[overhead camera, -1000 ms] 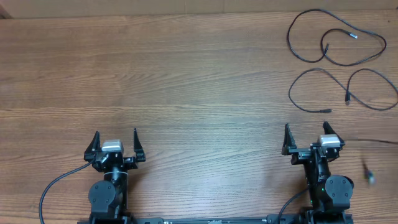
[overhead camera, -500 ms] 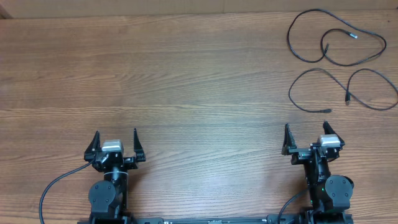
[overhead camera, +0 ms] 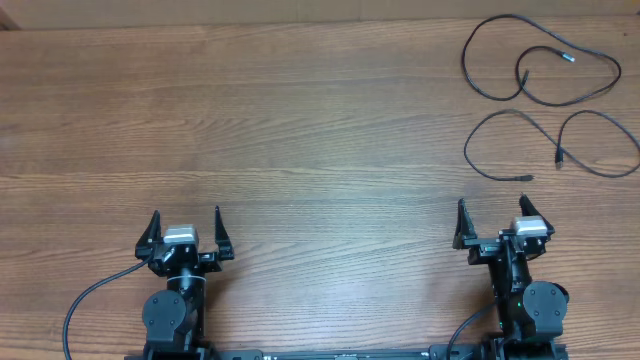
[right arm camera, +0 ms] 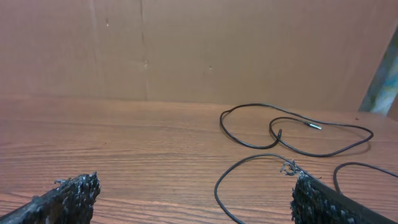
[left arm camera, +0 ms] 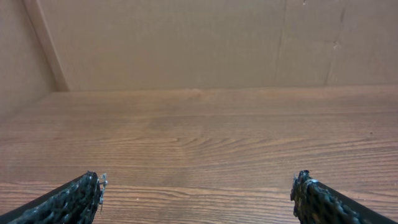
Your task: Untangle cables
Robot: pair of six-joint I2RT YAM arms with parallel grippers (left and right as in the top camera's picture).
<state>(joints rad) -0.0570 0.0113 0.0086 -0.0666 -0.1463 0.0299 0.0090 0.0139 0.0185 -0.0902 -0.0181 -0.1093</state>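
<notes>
- Jaws of the left gripper (overhead camera: pixel 186 215), a black two-finger pincer on a white-and-black arm, stand spread wide and hold nothing. In the left wrist view only its rough black fingertips (left arm camera: pixel 81 198) show, at the lower corners, with bare wood between them.
- The right gripper (overhead camera: pixel 491 205), of the same black two-finger build, is likewise spread wide and empty. Its fingertips (right arm camera: pixel 69 199) frame the lower corners of the right wrist view.
- Both grippers sit at the near edge of the brown wood-grain table (overhead camera: pixel 300 120), well apart from each other, with fingers pointing toward the far side.
- A thick black lead (overhead camera: pixel 85 295) curves from the left gripper down to the near edge, left of the arm.
- The nearer thin black cable (overhead camera: pixel 510 111) lies flat on the table beyond the right gripper, toward the far right and clear of the fingers. It bends in two arches and runs off the right edge of the overhead view. Its two small plug ends lie near each other.
- The farther thin black cable (overhead camera: pixel 552 103) lies in the far right corner, just beyond the nearer one and apart from it. It forms two loops and appears to cross itself once. Both its plug ends lie inside the larger loop, one of them pale-tipped.
- A plain brown panel wall (left arm camera: pixel 186 43) rises behind the table's far edge.
</notes>
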